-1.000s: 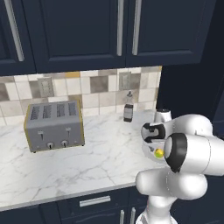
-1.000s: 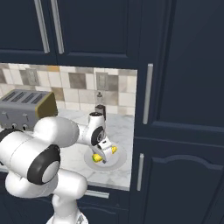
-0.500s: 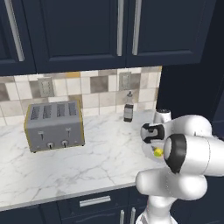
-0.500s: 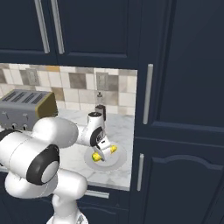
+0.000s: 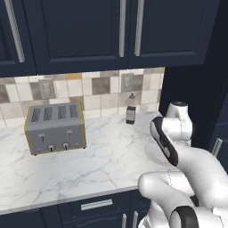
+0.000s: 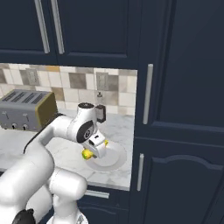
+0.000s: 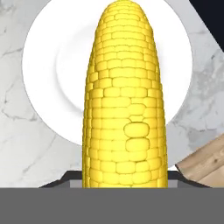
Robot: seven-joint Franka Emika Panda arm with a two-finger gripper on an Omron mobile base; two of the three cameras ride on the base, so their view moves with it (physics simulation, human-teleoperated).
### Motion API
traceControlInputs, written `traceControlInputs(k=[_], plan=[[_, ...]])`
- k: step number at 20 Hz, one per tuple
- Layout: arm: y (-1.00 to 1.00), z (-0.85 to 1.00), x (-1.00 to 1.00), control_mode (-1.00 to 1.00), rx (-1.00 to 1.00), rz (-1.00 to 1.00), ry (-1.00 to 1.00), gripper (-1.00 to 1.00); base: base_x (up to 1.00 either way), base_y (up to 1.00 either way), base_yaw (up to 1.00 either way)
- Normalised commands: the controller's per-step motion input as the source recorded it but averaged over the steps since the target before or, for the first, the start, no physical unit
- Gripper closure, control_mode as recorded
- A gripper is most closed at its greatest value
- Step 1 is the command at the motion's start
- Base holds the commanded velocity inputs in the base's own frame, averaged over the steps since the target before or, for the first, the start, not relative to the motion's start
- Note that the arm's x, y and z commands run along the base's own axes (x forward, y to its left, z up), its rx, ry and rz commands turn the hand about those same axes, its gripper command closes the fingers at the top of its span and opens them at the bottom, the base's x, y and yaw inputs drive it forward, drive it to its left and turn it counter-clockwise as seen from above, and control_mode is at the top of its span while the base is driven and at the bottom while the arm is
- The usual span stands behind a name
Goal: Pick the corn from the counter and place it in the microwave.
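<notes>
The corn [image 6: 89,154], a yellow cob, is lifted a little above a white plate [image 6: 113,160] near the right end of the marble counter [image 6: 120,130]. My gripper [image 6: 96,148] is shut on it, and both yellow ends stick out past the hand. In the hand view the corn [image 7: 124,100] runs straight up the middle with the plate [image 7: 43,65] beneath it. The arm's white links hide the hand in the left base view. The microwave is out of view.
A silver toaster [image 5: 55,127] stands at the back left of the counter [image 5: 98,164]. A small dark bottle [image 5: 131,109] stands by the tiled wall. Tall navy cabinet doors [image 6: 179,87] rise just right of the counter's end. Navy wall cabinets hang overhead.
The arm has bent and swung, and the hand has risen slightly with the corn in it, off the plate. Toaster and bottle have stayed put.
</notes>
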Motion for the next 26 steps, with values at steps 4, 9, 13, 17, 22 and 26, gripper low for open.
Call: traceControlInputs(k=[4, 9, 13, 17, 22, 26], plan=[[0.56, 1.0, -0.99, -1.0, 0.0, 0.29, 0.0, 1.0, 0.0, 0.0, 0.0], [0.42, 1.0, -0.78, -1.0, 0.0, 0.21, 0.01, 1.0, 0.0, 0.0, 0.0], [0.12, 0.94, -0.69, -1.0, 0.0, 0.22, 0.0, 1.0, 0.0, 0.0, 0.0], [0.0, 0.45, -0.23, -1.0, 0.0, 0.21, 0.01, 1.0, 0.0, 0.0, 0.0], [0.0, 0.02, -0.02, -1.0, 0.0, 0.04, 0.01, 1.0, 0.0, 0.0, 0.0], [0.0, 0.0, 0.0, -1.0, 0.0, 0.0, 0.0, 1.0, 0.0, 0.0, 0.0]])
